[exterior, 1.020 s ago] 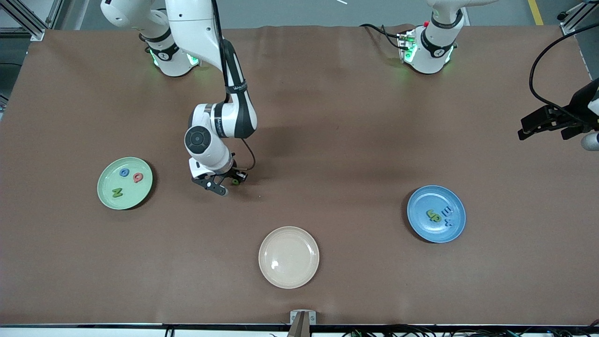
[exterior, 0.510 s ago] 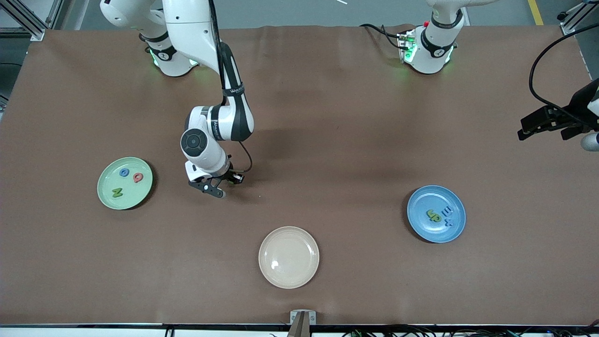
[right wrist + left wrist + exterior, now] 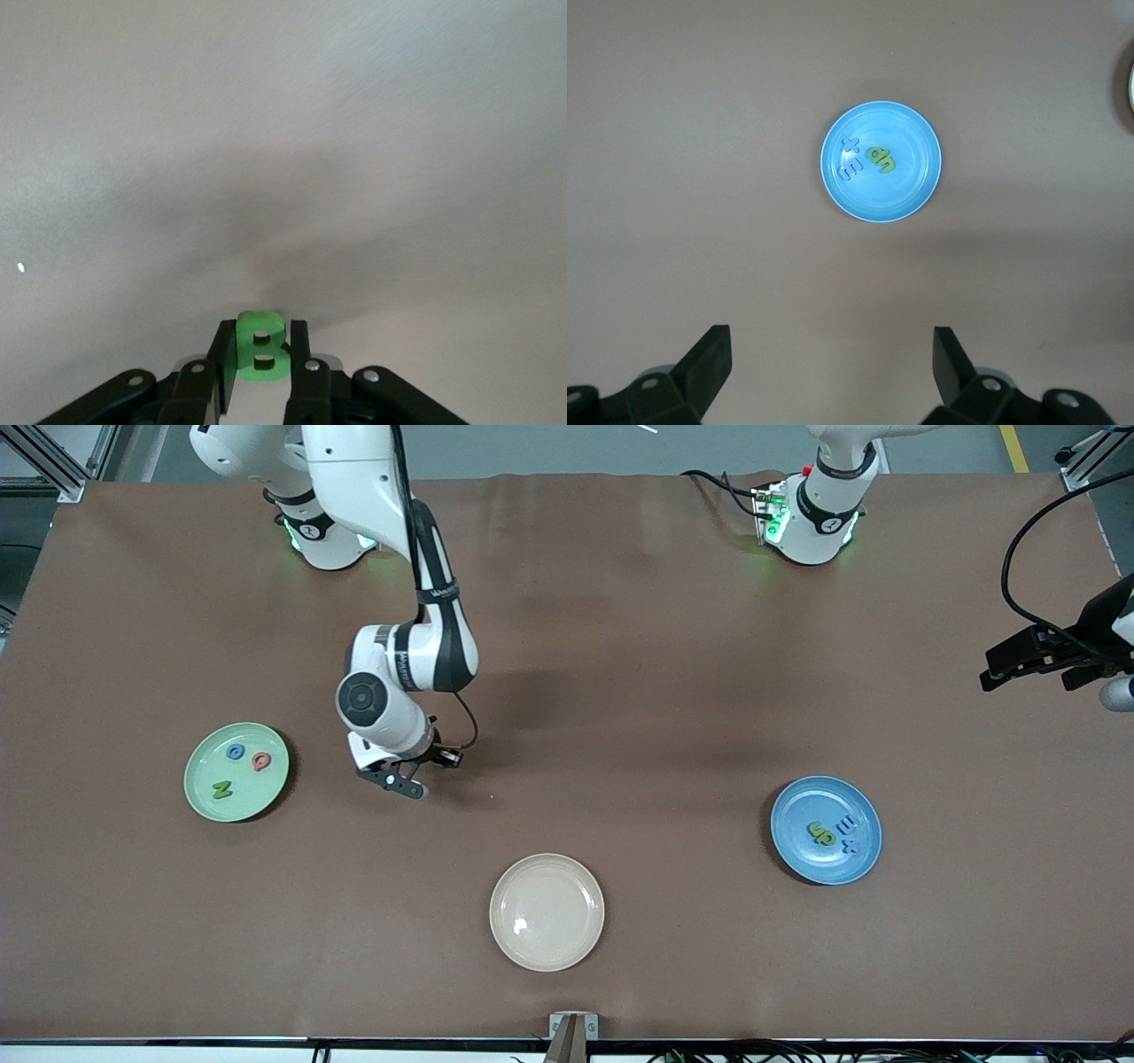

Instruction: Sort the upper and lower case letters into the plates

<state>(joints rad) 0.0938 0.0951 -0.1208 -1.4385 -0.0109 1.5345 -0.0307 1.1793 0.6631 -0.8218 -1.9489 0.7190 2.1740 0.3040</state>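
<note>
Green and flat, the letter B [image 3: 260, 346] is held level between the jaws of the right gripper [image 3: 409, 773], which are clamped on its 2 sides; in the right wrist view its long axis runs up along the jaws, its top pointing away from the wrist. The front view does not show the B clearly.

Brown covering spreads over the whole desk [image 3: 620, 646], smooth apart from faint creases. Going from the front camera outward: a cream plate [image 3: 547, 911] sits nearest, bare, about midway along the desk. Farther back, toward the left arm's end, lies the blue plate [image 3: 826, 830] with 4 small letters: a green u [image 3: 815, 830] and green p [image 3: 827, 839] side by side, and a blue m [image 3: 844, 825] and blue x [image 3: 851, 847] just beside them, all flat. Toward the right arm's end lies the mint plate [image 3: 236, 771] holding 3 capitals flat: green N [image 3: 221, 788] nearest, then red Q [image 3: 261, 761] and blue G [image 3: 236, 751].

The right gripper hangs over bare desk between the mint plate and the cream plate, closer to the mint one. The left gripper [image 3: 833, 367] waits high over the left arm's end of the desk, jaws wide apart and holding nothing. Both arm bases stand farthest back, with grey floor past the desk's edge.
</note>
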